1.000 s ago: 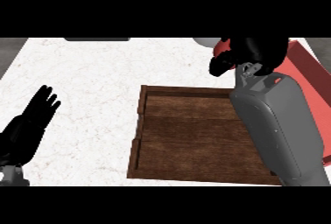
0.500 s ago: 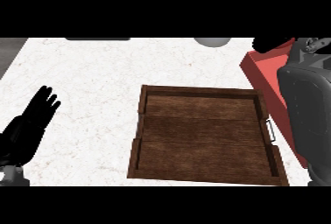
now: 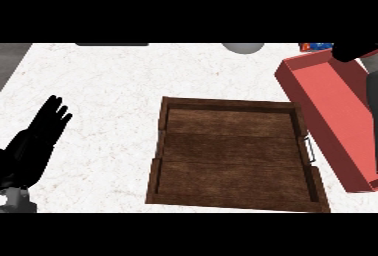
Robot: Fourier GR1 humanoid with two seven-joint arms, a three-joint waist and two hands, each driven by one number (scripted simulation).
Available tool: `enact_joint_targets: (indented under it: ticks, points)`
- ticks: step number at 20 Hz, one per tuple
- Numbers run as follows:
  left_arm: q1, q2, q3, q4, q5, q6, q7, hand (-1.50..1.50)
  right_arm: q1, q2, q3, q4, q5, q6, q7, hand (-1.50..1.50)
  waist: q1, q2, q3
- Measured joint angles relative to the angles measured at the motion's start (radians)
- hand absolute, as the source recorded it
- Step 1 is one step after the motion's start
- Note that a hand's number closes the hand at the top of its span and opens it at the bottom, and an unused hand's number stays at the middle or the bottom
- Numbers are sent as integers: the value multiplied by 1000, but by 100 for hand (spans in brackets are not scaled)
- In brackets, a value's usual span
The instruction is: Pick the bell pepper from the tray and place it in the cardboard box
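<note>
**Right hand over the red box, pepper out of sight**

Head view: the left hand rests open at the near left of the bench, fingers straight and holding nothing. The wooden tray lies mid-bench. Just right of it lies the red box, tilted. Only a dark part of the right hand shows, over the box's far right corner; its grasp cannot be told. Where the bell pepper is cannot be told.
</note>
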Motion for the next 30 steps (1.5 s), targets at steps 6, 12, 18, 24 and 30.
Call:
enact_joint_targets:
  ticks: [6,12,18,24,30]
  points:
    - [-9,-8,17,31,-8,-21,-16,0,69,-13,-36,105,-12,-138,-109,150,2,2,0]
    - [-5,-7,33,34,-4,-45,-22,0,125,8,-85,236,-66,-217,-184,150,4,2,0]
    - [-8,-31,21,26,-21,-33,-13,0,159,29,-147,353,-115,-232,-168,-150,4,2,0]
    - [-13,-27,40,47,-26,-51,-23,0,228,38,-184,341,-199,-310,-301,-150,0,1,0]
    - [-7,-27,46,38,-24,-51,-13,0,233,87,-304,254,-316,-505,-360,-150,-5,-1,1]
